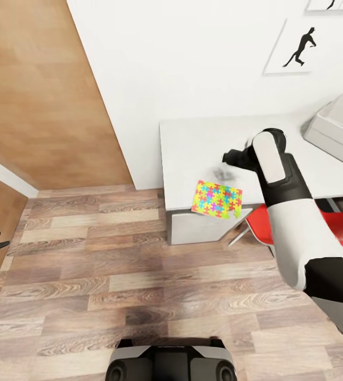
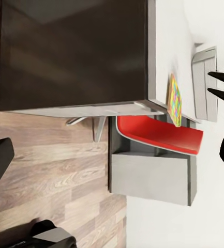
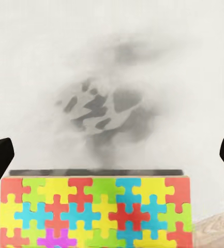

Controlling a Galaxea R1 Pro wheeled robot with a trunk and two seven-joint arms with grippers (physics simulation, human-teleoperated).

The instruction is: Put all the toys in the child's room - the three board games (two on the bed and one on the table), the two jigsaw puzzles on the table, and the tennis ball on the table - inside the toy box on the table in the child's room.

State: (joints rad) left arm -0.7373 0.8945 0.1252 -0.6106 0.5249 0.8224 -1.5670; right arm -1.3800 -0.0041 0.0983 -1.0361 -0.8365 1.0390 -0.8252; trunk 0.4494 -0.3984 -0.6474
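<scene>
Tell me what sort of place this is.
Most likely a child's room or playroom, rendered in a simulator. A bright jigsaw puzzle box lies at the edge of a white table, a grey toy box sits further along it, and a red chair is tucked underneath.

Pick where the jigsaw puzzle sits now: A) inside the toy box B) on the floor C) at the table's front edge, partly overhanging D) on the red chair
C: the jigsaw puzzle lies on the table at its near edge, one corner past it, above the red chair.
</scene>
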